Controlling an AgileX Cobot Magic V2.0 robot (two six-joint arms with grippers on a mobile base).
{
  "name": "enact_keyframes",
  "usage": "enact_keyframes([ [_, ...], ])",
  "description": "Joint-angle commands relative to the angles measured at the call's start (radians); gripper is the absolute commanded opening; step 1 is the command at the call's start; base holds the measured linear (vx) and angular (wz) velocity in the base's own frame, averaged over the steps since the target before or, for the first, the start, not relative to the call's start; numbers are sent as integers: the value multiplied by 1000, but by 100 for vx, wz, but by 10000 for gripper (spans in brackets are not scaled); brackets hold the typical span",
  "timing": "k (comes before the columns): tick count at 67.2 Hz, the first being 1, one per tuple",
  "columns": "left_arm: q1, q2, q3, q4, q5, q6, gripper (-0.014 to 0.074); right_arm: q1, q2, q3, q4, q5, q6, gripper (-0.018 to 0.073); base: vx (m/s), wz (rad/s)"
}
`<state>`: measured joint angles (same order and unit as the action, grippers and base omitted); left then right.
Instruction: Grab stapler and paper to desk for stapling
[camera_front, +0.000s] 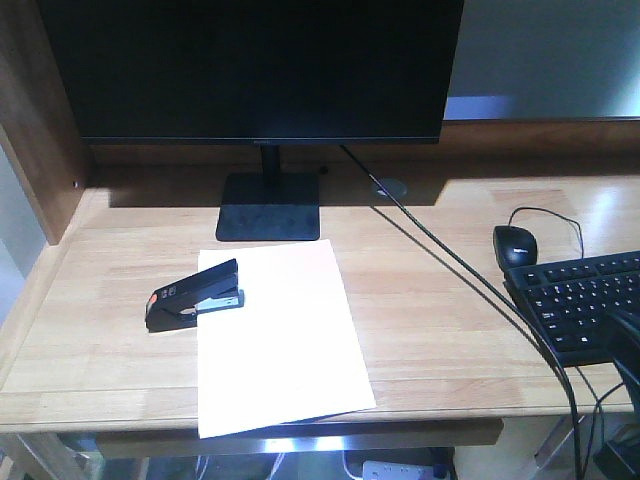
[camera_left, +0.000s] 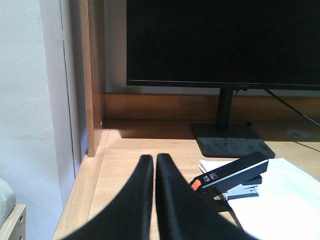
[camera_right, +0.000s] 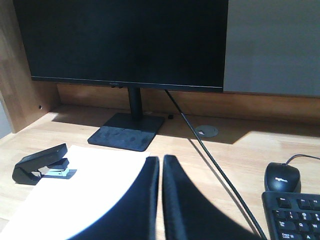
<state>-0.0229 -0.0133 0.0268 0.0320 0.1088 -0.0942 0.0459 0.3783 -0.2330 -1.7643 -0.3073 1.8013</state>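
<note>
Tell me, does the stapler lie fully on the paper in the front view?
No, the stapler bites only the left edge of the paper; its rear rests on the desk.

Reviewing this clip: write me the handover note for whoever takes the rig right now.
Left gripper: shut, empty, hovering left of the stapler.
Right gripper: shut, empty, by the right end of the keyboard.
Both job items lie on the desk: the paper in front of the monitor stand, its near edge overhanging the desk front; the stapler's mouth sits over the paper's left edge.
Done: both delivered.
Left: whether a staple went in cannot be told; check, then press if needed.
</note>
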Motion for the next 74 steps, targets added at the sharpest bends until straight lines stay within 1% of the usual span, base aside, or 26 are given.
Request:
enact_keyframes([
  [1,1,-14,28,-3,-70,-10,-6,-7,8,-29,-17,29,0,-9,0,0],
  [15,1,-14,28,-3,-70,-9,-6,-7,8,-29,-18,29,-2,-9,0,0],
  [21,1,-14,28,-3,-70,-9,-6,-7,8,-29,-19,36,-34,-9,0,0],
  [23,1,-14,28,-3,-70,-9,-6,-7,8,-29,-17,36,-56,-9,0,0],
  [27,1,-14,28,-3,-70,-9,-6,-7,8,-29,-7,36,-135,-9,0,0],
  [32,1,-14,28,-3,-70,-9,-6,-7,8,-29,77,53,-277,-9,0,0],
  [34,1,-14,28,-3,-70,-9,-6,-7,8,-29,131,68,-350,-9,0,0],
  [36,1,-14,28,-3,-70,-9,-6,-7,8,-29,211,94,-427,-9,0,0],
  [41,1,-14,28,-3,-70,-9,-6,-7,8,-29,451,164,-596,-9,0,0],
  [42,1,-14,28,-3,-70,-9,-6,-7,8,-29,528,191,-652,-9,0,0],
  [44,1,-14,28,-3,-70,-9,-6,-7,8,-29,634,239,-731,-9,0,0],
  [45,1,-14,28,-3,-70,-9,-6,-7,8,-29,689,259,-792,-9,0,0],
  [46,1,-14,28,-3,-70,-9,-6,-7,8,-29,773,279,-834,-9,0,0],
  [51,1,-14,28,-3,-70,-9,-6,-7,8,-35,1039,395,-1055,-9,0,0],
  [52,1,-14,28,-3,-70,-9,-6,-7,8,-35,1089,414,-1125,-9,0,0],
  [53,1,-14,28,-3,-70,-9,-6,-7,8,-37,1160,432,-1173,-9,0,0],
  [56,1,-14,28,-3,-70,-9,-6,-7,8,-38,1291,479,-1314,-9,0,0],
  [60,1,-14,28,-3,-70,-9,-6,-7,8,-38,1452,516,-1518,-9,0,0],
  [66,1,-14,28,-3,-70,-9,-6,-7,8,-38,1618,515,-1754,-9,0,0],
  [69,1,-14,28,-3,-70,-9,-6,-7,8,-38,1694,500,-1837,-9,0,0],
  [74,1,-14,28,-3,-70,-9,-6,-7,-3,-38,1783,465,-1948,-9,0,0],
])
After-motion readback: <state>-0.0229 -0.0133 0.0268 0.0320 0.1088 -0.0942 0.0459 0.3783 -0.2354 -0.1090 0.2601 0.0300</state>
